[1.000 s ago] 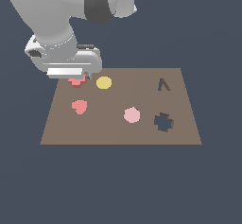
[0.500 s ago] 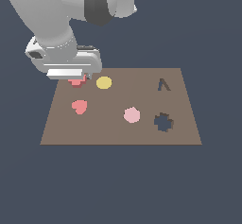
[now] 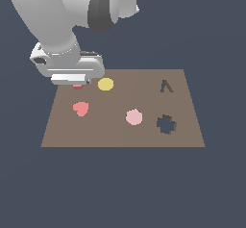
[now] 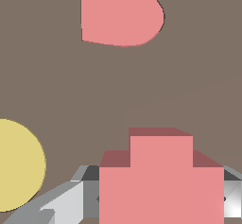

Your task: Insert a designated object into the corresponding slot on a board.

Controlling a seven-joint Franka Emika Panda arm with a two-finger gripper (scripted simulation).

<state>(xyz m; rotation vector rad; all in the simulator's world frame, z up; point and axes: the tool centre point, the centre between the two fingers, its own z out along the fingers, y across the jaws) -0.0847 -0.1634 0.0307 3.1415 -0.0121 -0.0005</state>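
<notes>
The white arm reaches down from the exterior view's upper left, its end effector point(image 3: 77, 80) low over the far left corner of the brown board point(image 3: 120, 135). In the wrist view its grey fingers point(image 4: 71, 202) flank the coral-red cross point(image 4: 160, 180) on both sides, pinching it; only a sliver of the cross shows below the hand in the exterior view. The cross is flat, blocky and unmarked. The notched dark slot point(image 3: 166, 124) lies well apart, toward the board's near right. No writing is visible.
</notes>
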